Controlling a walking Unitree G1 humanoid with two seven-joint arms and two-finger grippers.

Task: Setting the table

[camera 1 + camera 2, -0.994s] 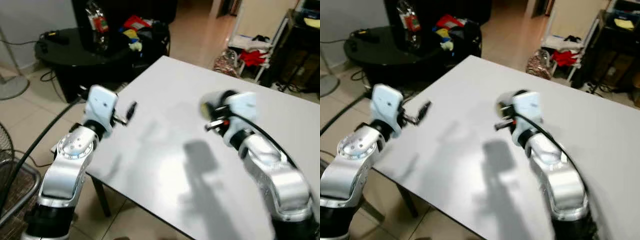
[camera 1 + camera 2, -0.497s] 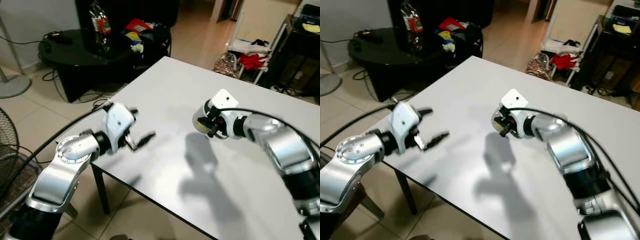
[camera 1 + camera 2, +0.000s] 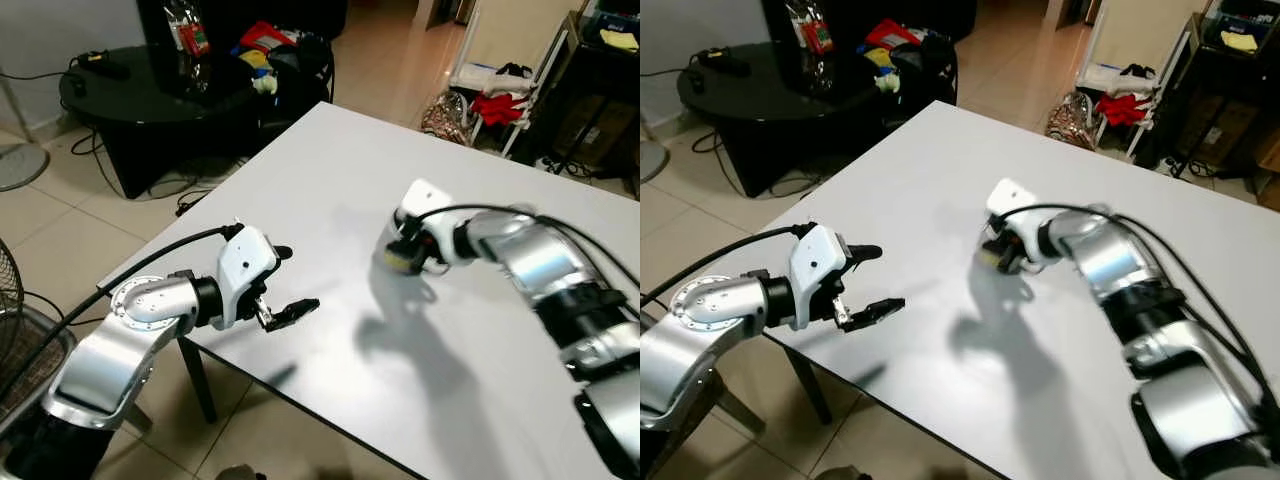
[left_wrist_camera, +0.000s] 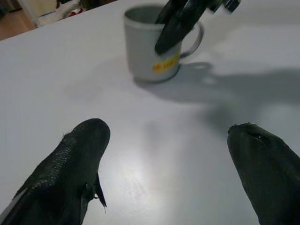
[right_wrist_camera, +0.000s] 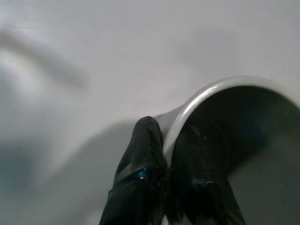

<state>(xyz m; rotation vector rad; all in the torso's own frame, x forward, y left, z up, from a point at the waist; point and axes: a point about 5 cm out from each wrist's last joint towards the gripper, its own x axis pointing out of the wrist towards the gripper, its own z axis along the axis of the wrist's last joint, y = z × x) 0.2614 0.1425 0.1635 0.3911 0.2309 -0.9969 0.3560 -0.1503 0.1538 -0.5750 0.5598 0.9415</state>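
Lowered since a second ago, the right gripper [image 4: 180, 21] now has the grey mug [image 4: 154, 49] standing on the white table [image 3: 330, 170], roughly mid-table, where earlier it was carried in the air. Its two black fingers [image 5: 140, 183] pinch the mug's rim, one outside the wall and one inside the cup, as the right wrist view makes plain. The mug stands upright, with a yellow label [image 4: 165, 64] on its side and its handle turned away from the left arm. The left gripper [image 3: 285, 285] has swung down, back and to the right from its earlier raised pose and hovers low over the table near the edge closest to the robot, its fingers [image 4: 75, 164] spread wide and holding nothing, pointed toward the mug, which sits well apart from them. A black cable [image 3: 130, 270] trails from the left arm off the table's edge. Shadows of both arms fall across the tabletop in front of the robot. Beyond the table's far corner a round black side table [image 3: 150, 95] carries a clutter of small things, including a clear packet with a red label [image 3: 190, 35] and some red and yellow items too small to identify. To the right in the background, a white rack [image 3: 500, 80] holds red cloth [image 3: 500, 105], and the tiled floor [image 3: 60, 220] shows to the left, where part of a fan's base [image 3: 20, 165] rests.
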